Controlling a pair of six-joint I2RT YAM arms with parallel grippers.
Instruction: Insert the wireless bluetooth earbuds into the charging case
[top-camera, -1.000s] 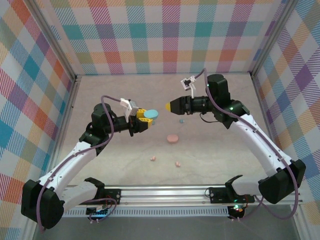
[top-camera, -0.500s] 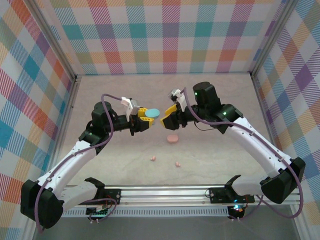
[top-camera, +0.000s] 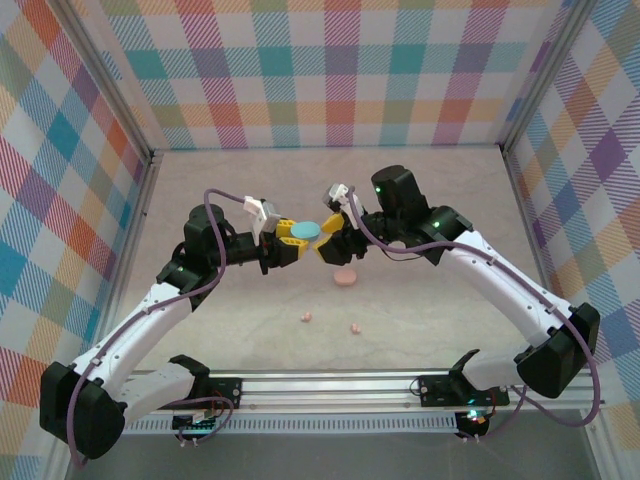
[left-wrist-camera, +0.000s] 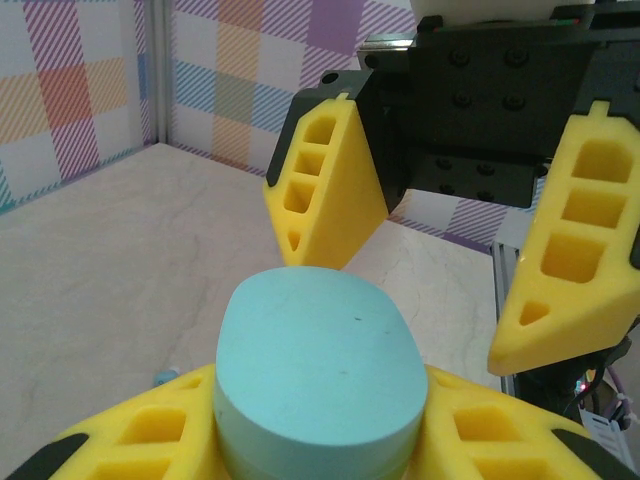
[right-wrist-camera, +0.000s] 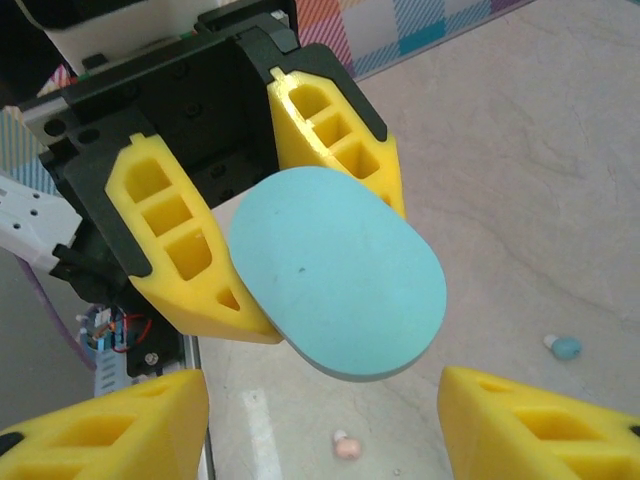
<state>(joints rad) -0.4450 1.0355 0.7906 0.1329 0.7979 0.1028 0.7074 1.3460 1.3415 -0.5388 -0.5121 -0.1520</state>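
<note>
The left gripper clamps the shut blue charging case, just ahead of the right gripper, whose jaws are spread and empty. Nothing is inserted yet. A pink earbud and a blue earbud lie on the table below both claws.

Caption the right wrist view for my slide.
Left gripper holds the blue case up to the open right gripper.
</note>
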